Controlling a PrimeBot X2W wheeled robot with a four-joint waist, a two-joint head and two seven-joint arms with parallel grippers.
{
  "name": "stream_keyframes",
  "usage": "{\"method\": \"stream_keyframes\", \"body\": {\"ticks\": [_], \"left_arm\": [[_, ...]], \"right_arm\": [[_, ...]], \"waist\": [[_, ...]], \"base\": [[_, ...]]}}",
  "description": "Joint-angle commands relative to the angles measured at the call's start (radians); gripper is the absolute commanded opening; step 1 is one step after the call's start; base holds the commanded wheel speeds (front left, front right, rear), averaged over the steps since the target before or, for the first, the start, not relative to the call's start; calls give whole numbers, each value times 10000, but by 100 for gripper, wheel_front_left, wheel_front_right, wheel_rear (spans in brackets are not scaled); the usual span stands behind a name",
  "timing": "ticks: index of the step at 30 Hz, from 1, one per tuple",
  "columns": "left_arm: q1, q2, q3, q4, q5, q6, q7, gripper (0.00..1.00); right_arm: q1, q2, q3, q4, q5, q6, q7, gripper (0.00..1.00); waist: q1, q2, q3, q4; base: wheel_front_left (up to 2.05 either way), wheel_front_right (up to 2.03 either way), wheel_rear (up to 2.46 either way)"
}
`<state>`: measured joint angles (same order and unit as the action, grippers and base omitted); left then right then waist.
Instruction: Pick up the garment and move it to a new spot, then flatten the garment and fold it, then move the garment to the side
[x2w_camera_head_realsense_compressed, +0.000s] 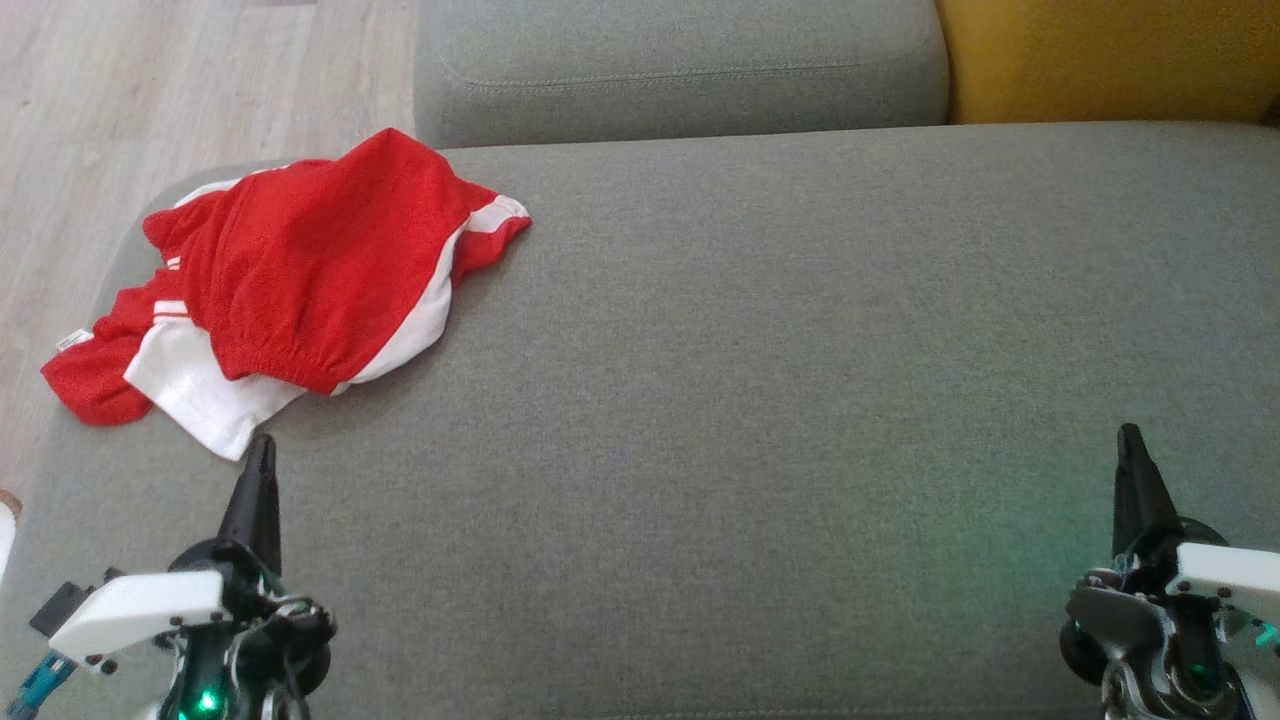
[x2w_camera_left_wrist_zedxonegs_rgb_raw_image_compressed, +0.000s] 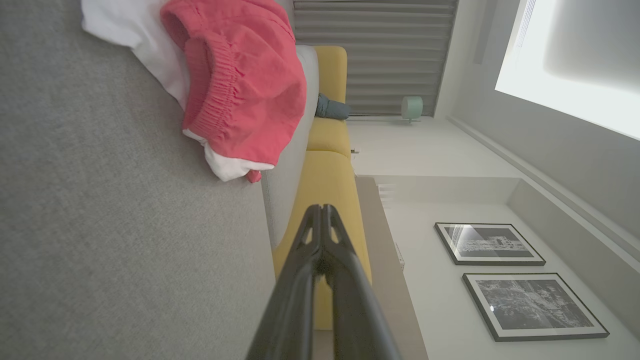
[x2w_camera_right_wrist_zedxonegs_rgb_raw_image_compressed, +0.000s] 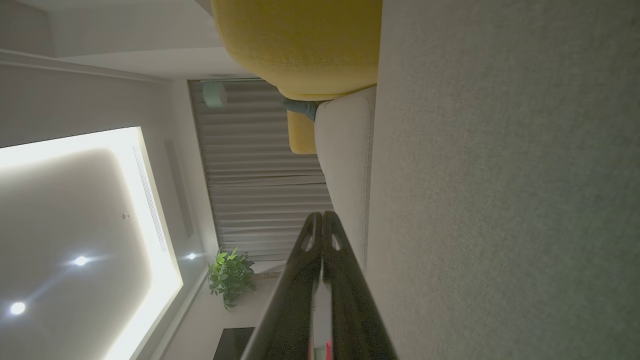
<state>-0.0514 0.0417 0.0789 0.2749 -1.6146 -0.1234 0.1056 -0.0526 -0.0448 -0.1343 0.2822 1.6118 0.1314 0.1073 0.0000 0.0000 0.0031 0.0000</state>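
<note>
The garment (x2w_camera_head_realsense_compressed: 300, 280) is a crumpled pair of red shorts with white side panels. It lies at the far left corner of the grey sofa seat (x2w_camera_head_realsense_compressed: 800, 380), just in front of the grey back cushion (x2w_camera_head_realsense_compressed: 680, 60). Its long axis runs on a slant, from the seat's left edge by the wooden floor (x2w_camera_head_realsense_compressed: 150, 90) up toward the back cushion. The gathered elastic waistband faces the near side, toward the robot. One red-and-white leg end points toward the middle of the seat, and a white panel sticks out at the near left. A small white label shows at its left end.

The left gripper (x2w_camera_head_realsense_compressed: 262, 445) hovers low over the seat with its tip near that white panel. In the left wrist view, grey fabric lies between the left gripper (x2w_camera_left_wrist_zedxonegs_rgb_raw_image_compressed: 322, 207) and the garment (x2w_camera_left_wrist_zedxonegs_rgb_raw_image_compressed: 240, 85), so they are apart. Its two dark fingers are pressed together with nothing between them.

The right gripper (x2w_camera_head_realsense_compressed: 1130, 432) is well apart from the garment, over the bare right side of the seat. In the right wrist view it (x2w_camera_right_wrist_zedxonegs_rgb_raw_image_compressed: 322, 214) is likewise clenched tight and holding nothing.

A yellow cushion (x2w_camera_head_realsense_compressed: 1100, 50) sits beside the grey back cushion. Two framed pictures (x2w_camera_left_wrist_zedxonegs_rgb_raw_image_compressed: 487, 243) hang on the wall, and a green plant (x2w_camera_right_wrist_zedxonegs_rgb_raw_image_compressed: 230, 275) stands near the grey curtain (x2w_camera_right_wrist_zedxonegs_rgb_raw_image_compressed: 260, 175).
</note>
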Motion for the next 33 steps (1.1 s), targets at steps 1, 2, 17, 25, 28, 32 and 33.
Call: {"method": "stream_keyframes", "body": {"ticks": [1, 2, 17, 25, 28, 32, 33], "left_arm": [[-565, 85, 344, -301, 56, -73, 73, 0], [-565, 85, 344, -301, 56, -73, 73, 0], [-565, 85, 344, -301, 56, -73, 73, 0], [-565, 85, 344, -301, 56, -73, 73, 0], [-565, 85, 344, -301, 56, -73, 73, 0], [219, -46, -29, 435, 0, 10, -15, 100], [224, -45, -56, 417, 15, 12, -44, 100]], "right_arm": [[-553, -54, 210, -374, -27, -7, 56, 0], [-553, -54, 210, -374, -27, -7, 56, 0], [-553, -54, 210, -374, -27, -7, 56, 0], [-553, -54, 210, -374, -27, -7, 56, 0], [-553, -54, 210, -374, -27, -7, 56, 0], [183, 44, 17, 437, 2, 0, 0, 100], [186, 43, 52, 422, -12, 0, -29, 100]], "waist": [[0, 0, 0, 0], [0, 0, 0, 0], [0, 0, 0, 0], [0, 0, 0, 0], [0, 0, 0, 0], [0, 0, 0, 0], [0, 0, -1, 0]], "base": [[0, 0, 0], [0, 0, 0], [0, 0, 0], [0, 0, 0], [0, 0, 0], [0, 0, 0], [0, 0, 0]]}}
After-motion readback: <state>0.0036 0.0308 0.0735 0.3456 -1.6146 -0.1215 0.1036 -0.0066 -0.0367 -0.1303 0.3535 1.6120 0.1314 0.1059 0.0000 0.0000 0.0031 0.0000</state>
